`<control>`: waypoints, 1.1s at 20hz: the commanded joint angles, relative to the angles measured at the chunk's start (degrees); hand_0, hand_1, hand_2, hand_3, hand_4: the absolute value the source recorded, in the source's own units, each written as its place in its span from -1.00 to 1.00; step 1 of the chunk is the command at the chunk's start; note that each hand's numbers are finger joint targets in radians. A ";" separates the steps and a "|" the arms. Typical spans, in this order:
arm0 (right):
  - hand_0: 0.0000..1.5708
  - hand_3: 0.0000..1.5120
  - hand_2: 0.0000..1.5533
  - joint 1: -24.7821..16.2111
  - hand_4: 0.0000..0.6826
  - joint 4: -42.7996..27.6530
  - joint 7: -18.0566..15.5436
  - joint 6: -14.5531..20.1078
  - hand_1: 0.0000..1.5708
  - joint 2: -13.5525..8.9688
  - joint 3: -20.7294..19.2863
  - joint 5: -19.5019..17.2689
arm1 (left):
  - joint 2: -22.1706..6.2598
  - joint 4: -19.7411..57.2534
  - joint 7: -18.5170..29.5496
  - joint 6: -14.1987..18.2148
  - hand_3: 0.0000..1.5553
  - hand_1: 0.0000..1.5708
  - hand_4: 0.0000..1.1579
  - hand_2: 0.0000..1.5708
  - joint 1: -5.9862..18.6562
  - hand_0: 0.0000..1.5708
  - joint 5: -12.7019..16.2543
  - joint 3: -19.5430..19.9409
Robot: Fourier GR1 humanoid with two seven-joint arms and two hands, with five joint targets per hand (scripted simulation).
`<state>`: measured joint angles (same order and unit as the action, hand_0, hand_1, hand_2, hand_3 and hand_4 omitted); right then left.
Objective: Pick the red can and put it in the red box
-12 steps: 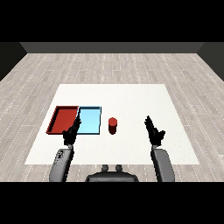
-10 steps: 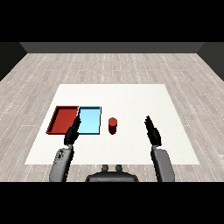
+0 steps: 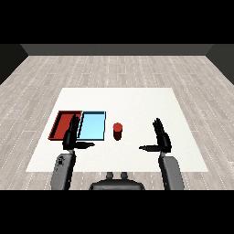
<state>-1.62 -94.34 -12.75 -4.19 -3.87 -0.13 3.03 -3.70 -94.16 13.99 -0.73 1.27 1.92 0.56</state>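
A small red can [image 3: 118, 131] stands upright on the white table, just right of the light blue tray [image 3: 93, 125]. The red tray [image 3: 63, 124] lies at the left, touching the blue one. My right hand [image 3: 161, 139] is raised to the right of the can, well apart from it, fingers straight and thumb pointing left toward it. Over the near edge of the two trays hangs my left hand [image 3: 71, 136], fingers straight, thumb stretched to the right. Neither hand holds anything.
The white table [image 3: 137, 105] stretches wide behind and to the right of the can. Grey wooden floor surrounds it.
My right hand has stayed in about the same place, but its thumb now sticks out sideways. The left hand has shifted slightly left and its thumb sticks out too; the can has stayed put.
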 commanded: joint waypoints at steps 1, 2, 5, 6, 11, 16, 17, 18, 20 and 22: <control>-1.00 -1.00 -1.00 -3.72 -1.00 -0.61 -9.01 -2.80 -1.00 0.72 0.80 0.70 | 2.31 1.76 8.21 0.36 -1.00 -1.00 -1.00 -1.00 -1.13 -1.00 -1.12 -1.05; -1.00 -1.00 -1.00 1.05 -1.00 3.05 -6.79 -2.16 -1.00 0.19 -0.68 0.72 | 0.58 4.50 10.15 -0.96 -1.00 -1.00 -1.00 -1.00 0.74 -1.00 0.42 1.81; -1.00 -1.00 -1.00 4.01 -1.00 6.50 -8.52 -1.73 -1.00 0.11 -2.27 0.49 | 0.32 3.22 8.82 -1.91 -1.00 -1.00 -1.00 -1.00 1.07 -1.00 1.33 1.85; -1.00 -1.00 -1.00 -1.56 -1.00 1.34 -8.66 -1.03 -1.00 1.90 0.73 -0.74 | 1.41 2.79 12.87 -2.06 -1.00 -1.00 -1.00 -1.00 -2.30 -1.00 0.63 0.76; -1.00 -1.00 -1.00 0.69 -1.00 1.42 -6.12 -1.12 -1.00 1.30 0.45 -1.33 | 2.30 4.33 12.54 -0.11 -1.00 -1.00 -1.00 -1.00 -1.16 -1.00 -2.90 -0.95; -1.00 -1.00 -1.00 2.71 -1.00 7.97 -10.86 -2.86 -1.00 0.22 -1.53 -1.42 | 1.80 4.41 10.07 0.54 -1.00 -1.00 -1.00 -1.00 2.34 -1.00 -1.30 1.33; -1.00 -1.00 -1.00 1.75 -1.00 3.11 -5.72 -2.33 -1.00 0.28 -1.38 -0.29 | 2.80 6.16 12.41 1.63 -1.00 -1.00 -1.00 -1.00 1.04 -1.00 -3.61 -0.22; -1.00 -1.00 -1.00 1.09 -1.00 1.92 -5.30 -3.13 -1.00 0.88 0.00 0.04 | -0.85 -1.12 6.00 -1.21 -1.00 -1.00 -1.00 -1.00 -0.08 -1.00 -0.35 2.23; -1.00 -1.00 -1.00 1.38 -1.00 2.41 -6.19 -4.72 -1.00 -0.56 -2.28 1.91 | 0.22 -4.13 3.26 -0.47 -1.00 -1.00 -1.00 -1.00 -0.85 -1.00 -0.18 1.17; -1.00 -1.00 -1.00 6.53 -1.00 2.37 -0.83 -3.25 -1.00 0.48 -1.61 2.36 | -0.97 8.88 9.93 -1.81 -1.00 -1.00 -1.00 -1.00 6.34 -1.00 1.02 4.97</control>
<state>0.89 -91.90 -17.61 -6.78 -2.97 -0.73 3.26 -3.25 -90.67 23.21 -1.61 2.56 1.57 2.83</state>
